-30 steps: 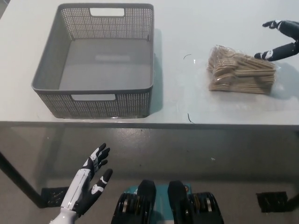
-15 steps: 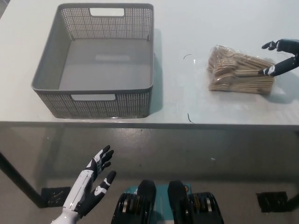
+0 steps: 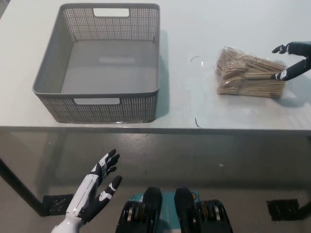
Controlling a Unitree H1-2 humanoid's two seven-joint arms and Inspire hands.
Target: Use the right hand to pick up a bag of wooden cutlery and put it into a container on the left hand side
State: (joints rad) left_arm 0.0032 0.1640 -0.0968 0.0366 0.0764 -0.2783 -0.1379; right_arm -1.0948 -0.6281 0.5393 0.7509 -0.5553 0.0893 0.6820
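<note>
One clear plastic bag of pale wooden cutlery (image 3: 250, 76) lies on the white table (image 3: 194, 43), its long axis running left to right. It sits just left of the black right hand (image 3: 293, 60), whose spread fingers (image 3: 283, 74) hover at its right end without gripping. One grey perforated plastic basket (image 3: 99, 104) stands well apart, further left. One white left hand (image 3: 92, 194) rests open below the table edge, far from the bag.

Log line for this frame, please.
right hand: open, at cutlery bag's right end | bag: on table, ungrasped | basket: empty | left hand: open, resting below table
</note>
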